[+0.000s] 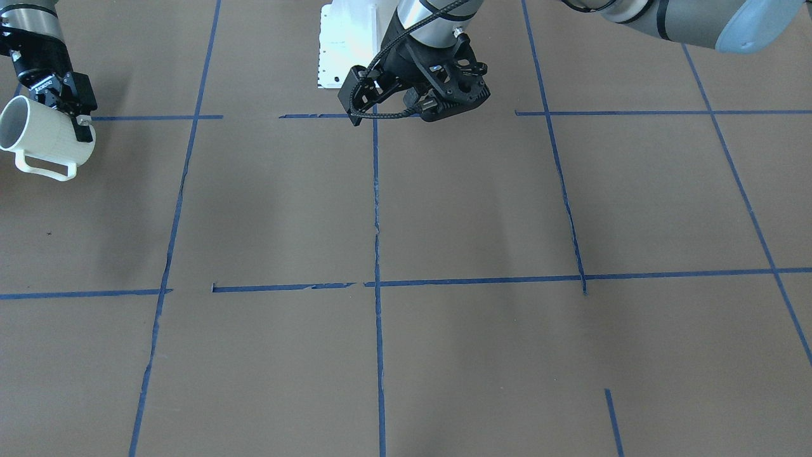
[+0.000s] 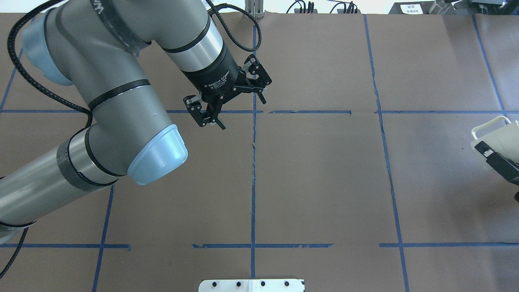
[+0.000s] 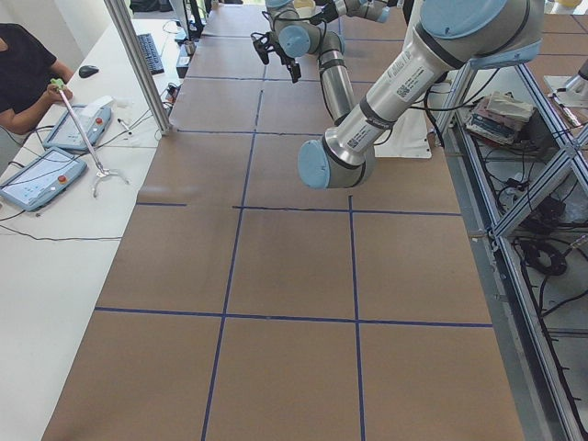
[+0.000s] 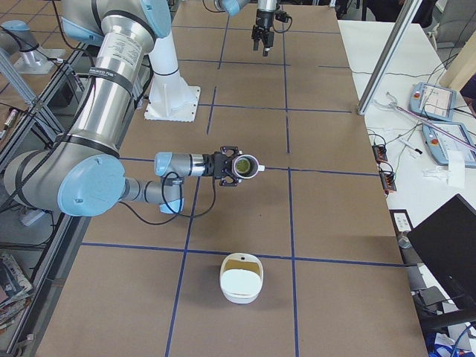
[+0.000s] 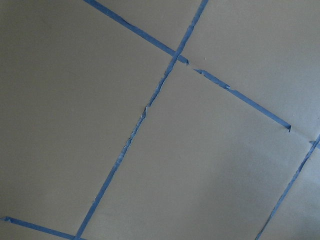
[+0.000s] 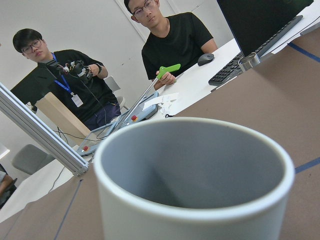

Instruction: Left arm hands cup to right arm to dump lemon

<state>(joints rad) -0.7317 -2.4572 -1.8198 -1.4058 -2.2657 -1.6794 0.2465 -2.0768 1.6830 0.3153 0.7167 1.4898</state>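
My right gripper (image 1: 71, 124), the black boxy one, is shut on the white cup (image 1: 44, 141) and holds it above the table, tipped on its side with the handle down. It shows at the right edge of the overhead view (image 2: 498, 137). In the exterior right view the cup (image 4: 251, 168) faces the camera, with the yellow-green lemon (image 4: 241, 165) inside. The right wrist view shows only the cup's grey mouth (image 6: 195, 165); the lemon is hidden there. My left gripper (image 2: 243, 113) is open and empty over the table's middle, far from the cup, and also shows in the front view (image 1: 412, 101).
A white container (image 4: 242, 279) stands on the table nearer the exterior right camera than the held cup. Blue tape lines (image 2: 253, 182) grid the brown table. The robot's white base plate (image 1: 346, 47) sits at the table's robot side. Two operators (image 6: 170, 40) sit beyond the table's end.
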